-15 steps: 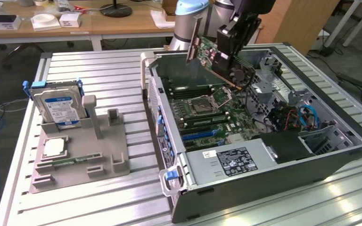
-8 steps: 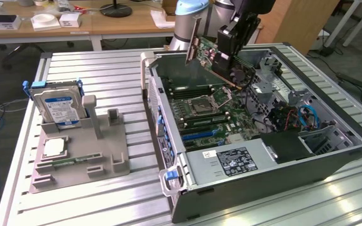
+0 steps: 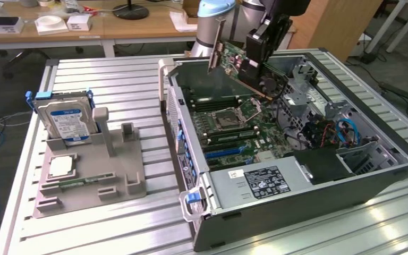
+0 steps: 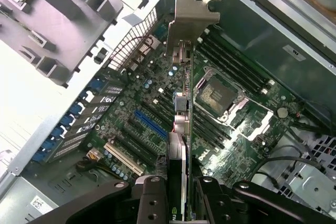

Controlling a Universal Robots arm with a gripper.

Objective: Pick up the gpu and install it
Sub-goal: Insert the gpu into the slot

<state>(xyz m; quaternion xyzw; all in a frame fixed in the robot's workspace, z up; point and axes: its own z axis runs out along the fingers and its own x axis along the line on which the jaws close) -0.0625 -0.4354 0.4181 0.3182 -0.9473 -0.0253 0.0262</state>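
My gripper is shut on the gpu, a green card with a black cooler and a silver end bracket. I hold it on edge, tilted, above the far end of the open computer case. In the wrist view the gpu runs edge-on from between my fingers, and its bracket hangs over the motherboard near the processor socket. The card hangs clear of the board. A blue slot and several black slots lie below.
A grey holder stands at the exterior view's left with a silver hard drive, a processor and a memory stick. The power supply fills the case's near end. Cables and drive bays sit at the case's right.
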